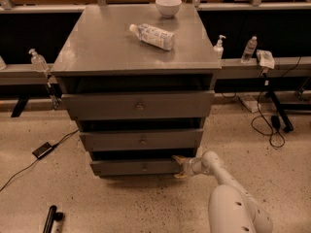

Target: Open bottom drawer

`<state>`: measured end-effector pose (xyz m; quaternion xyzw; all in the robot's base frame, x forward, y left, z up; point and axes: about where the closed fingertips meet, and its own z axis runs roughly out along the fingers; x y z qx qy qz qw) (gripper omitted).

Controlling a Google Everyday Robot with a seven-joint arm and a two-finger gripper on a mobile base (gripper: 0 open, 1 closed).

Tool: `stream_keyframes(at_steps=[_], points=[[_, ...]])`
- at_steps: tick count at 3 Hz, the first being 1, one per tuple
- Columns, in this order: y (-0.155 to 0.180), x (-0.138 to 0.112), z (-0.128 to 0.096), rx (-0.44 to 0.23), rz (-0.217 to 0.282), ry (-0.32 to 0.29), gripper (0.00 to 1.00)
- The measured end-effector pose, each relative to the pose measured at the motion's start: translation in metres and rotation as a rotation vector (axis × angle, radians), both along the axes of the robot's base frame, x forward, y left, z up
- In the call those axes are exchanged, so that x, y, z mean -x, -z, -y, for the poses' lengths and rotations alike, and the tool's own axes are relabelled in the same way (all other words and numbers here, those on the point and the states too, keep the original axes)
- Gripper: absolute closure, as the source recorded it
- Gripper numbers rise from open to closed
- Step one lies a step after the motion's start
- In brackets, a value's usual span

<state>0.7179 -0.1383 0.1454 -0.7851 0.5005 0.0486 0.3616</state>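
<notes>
**A:** Gripper [179, 166] is low in the frame, right of centre, at the right end of the bottom drawer [136, 167]. Its fingers [178, 158] are apart, one by the top edge of that slim front and one by the lower edge.

**B:** Are they pressing on it?

**A:** Cannot tell from here. The tips sit right at the panel's end and are spread. Behind them the white arm [214, 166] runs down to the lower right corner.

**B:** And the drawer itself?

**A:** It is the lowest of three, just below centre frame, with its small round knob [144, 167] left of the gripper and untouched. There is a dark gap above the front.

**B:** Going up from there?

**A:** The middle drawer [141, 140] is next, with a wider front. Above it is the top drawer [138, 105], the tallest of the lot. Each has a centre knob.

**B:** What's on the cabinet top [97, 42]?

**A:** A bottle [152, 35] lies on its side, upper centre. A white bowl [168, 6] stands behind it near the back edge, and the two are apart.

**B:** And around the cabinet?

**A:** A pump bottle [219, 46] and a small bottle [249, 49] stand on the ledge at upper right. Another pump bottle [38, 59] is on the ledge at the left. On the speckled floor, a black box [43, 150] on a cable lies at the left, and a dark rod [51, 218] lies at the lower left corner.
</notes>
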Motion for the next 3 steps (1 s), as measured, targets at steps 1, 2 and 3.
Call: stream_keyframes(at_steps=[1, 2, 3], points=[[-0.0050, 0.0000, 0.0000, 0.000, 0.000, 0.000, 0.54], [-0.0063, 0.0002, -0.0001, 0.000, -0.001, -0.001, 0.57], [-0.0065, 0.0002, -0.0001, 0.000, -0.001, -0.001, 0.57]])
